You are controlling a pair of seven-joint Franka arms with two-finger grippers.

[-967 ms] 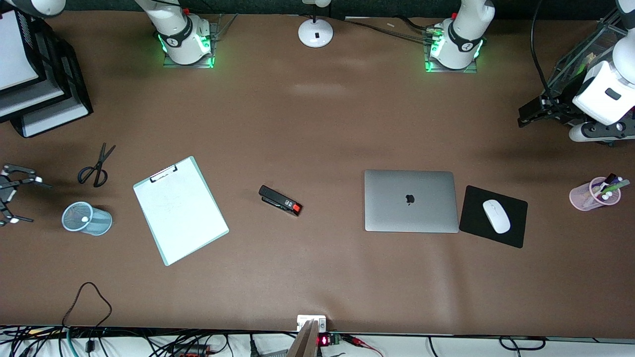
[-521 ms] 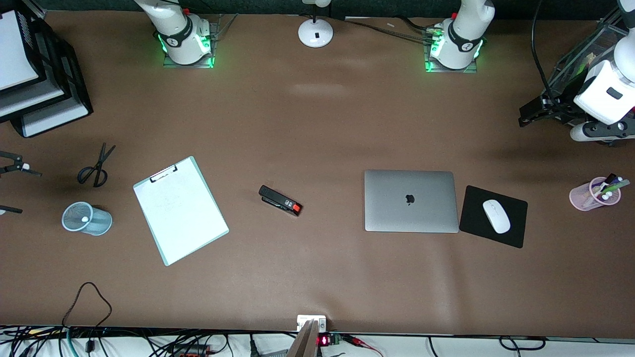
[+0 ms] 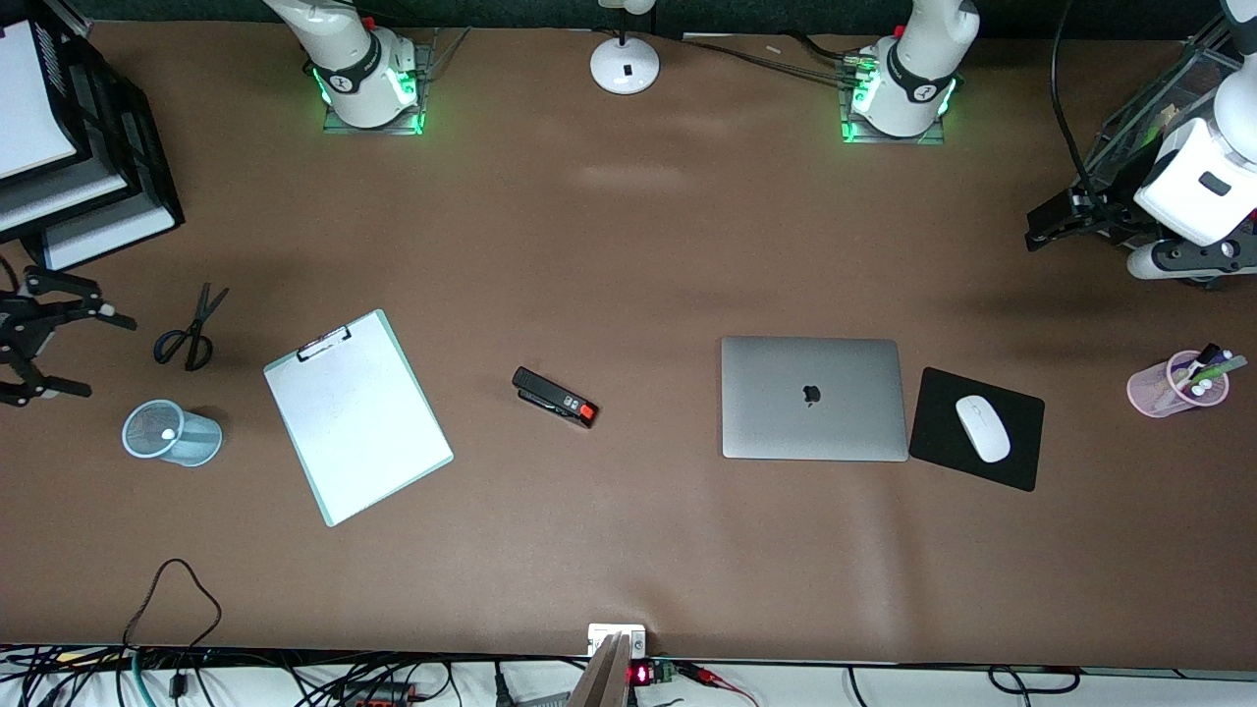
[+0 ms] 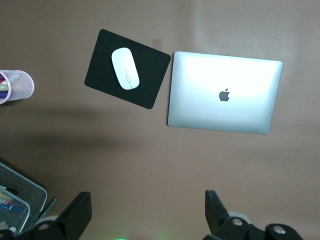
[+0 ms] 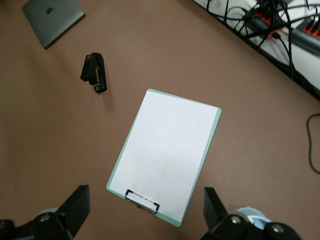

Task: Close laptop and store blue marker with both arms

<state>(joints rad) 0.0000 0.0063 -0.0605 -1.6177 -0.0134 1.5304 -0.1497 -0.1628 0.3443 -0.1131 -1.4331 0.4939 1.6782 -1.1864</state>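
Observation:
The laptop [image 3: 813,398] lies closed on the table, silver lid up with its dark apple logo; it also shows in the left wrist view [image 4: 225,92] and the right wrist view [image 5: 54,19]. The blue marker's body is hidden; only a small white tip shows inside a light-blue mesh cup [image 3: 172,433]. My right gripper [image 3: 111,358] is open and empty over the table at the right arm's end, beside the scissors [image 3: 191,329]; its wrist view [image 5: 146,195] looks down on the clipboard [image 5: 167,152]. My left gripper [image 3: 1041,228] is open and empty [image 4: 147,200] over bare table at the left arm's end.
A black mouse pad [image 3: 1021,452] with a white mouse [image 3: 982,428] lies beside the laptop. A pink cup of markers [image 3: 1174,385] stands at the left arm's end. A black stapler [image 3: 555,397] and the clipboard [image 3: 355,417] lie mid-table. Black stacked trays [image 3: 88,177] stand by the right arm's base.
My right gripper slid almost out of the front view, then came back in nearer to the front camera, beside the scissors. The left arm has hardly moved.

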